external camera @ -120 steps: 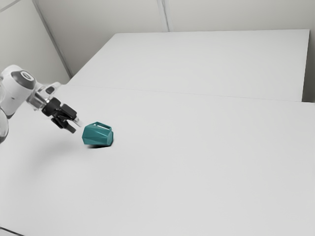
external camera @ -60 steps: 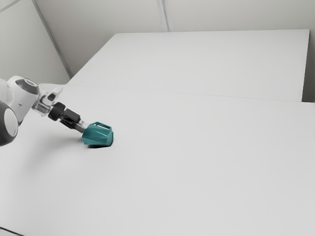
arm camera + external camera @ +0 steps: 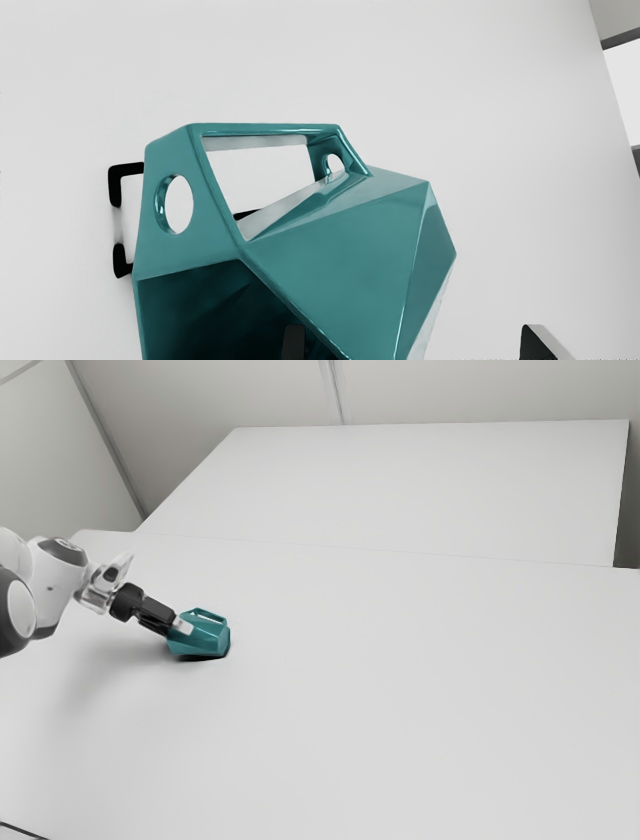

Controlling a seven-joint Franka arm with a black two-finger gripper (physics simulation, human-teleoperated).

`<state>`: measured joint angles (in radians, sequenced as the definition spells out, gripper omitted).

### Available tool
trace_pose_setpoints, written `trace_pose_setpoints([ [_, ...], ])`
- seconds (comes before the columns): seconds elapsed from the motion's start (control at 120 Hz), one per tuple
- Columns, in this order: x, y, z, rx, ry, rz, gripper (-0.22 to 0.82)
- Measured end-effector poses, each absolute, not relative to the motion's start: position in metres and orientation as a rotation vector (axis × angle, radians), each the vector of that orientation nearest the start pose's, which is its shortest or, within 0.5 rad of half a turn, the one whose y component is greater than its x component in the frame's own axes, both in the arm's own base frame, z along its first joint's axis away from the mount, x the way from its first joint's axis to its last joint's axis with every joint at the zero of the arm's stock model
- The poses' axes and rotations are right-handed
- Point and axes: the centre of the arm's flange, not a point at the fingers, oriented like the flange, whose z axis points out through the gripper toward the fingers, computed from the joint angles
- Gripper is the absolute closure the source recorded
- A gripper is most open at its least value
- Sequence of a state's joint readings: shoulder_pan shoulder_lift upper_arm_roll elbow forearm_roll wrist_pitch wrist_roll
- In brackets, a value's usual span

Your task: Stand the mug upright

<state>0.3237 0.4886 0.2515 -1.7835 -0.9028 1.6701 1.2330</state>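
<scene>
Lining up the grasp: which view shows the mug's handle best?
The wrist view: it shows the handle up close, round holes included. The exterior view shows it as a small loop atop the tipped mug.

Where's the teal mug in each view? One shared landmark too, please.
Exterior view: the mug lies on its side on the table, left of centre, at the tips of the hand.
Wrist view: just ahead of the hand, one finger over its open mouth, the other outside it.
Shared landmark: its handle, uppermost in the exterior view.
</scene>
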Motion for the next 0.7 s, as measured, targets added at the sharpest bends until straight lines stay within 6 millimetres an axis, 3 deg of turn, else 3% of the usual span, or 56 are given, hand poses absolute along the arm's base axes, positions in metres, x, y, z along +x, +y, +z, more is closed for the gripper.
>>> trace_pose_setpoints([
  [0.108, 0.553, 0.254, 0.280, 2.247, -0.330, 0.297, 0.45],
  [0.225, 0.553, 0.254, 0.279, 2.249, -0.340, 0.301, 0.60],
  [0.367, 0.559, 0.249, 0.284, 2.254, -0.368, 0.309, 0.68],
  [0.508, 0.568, 0.236, 0.301, 2.259, -0.411, 0.325, 0.74],
  [0.7, 0.575, 0.219, 0.316, 2.277, -0.459, 0.317, 0.77],
])
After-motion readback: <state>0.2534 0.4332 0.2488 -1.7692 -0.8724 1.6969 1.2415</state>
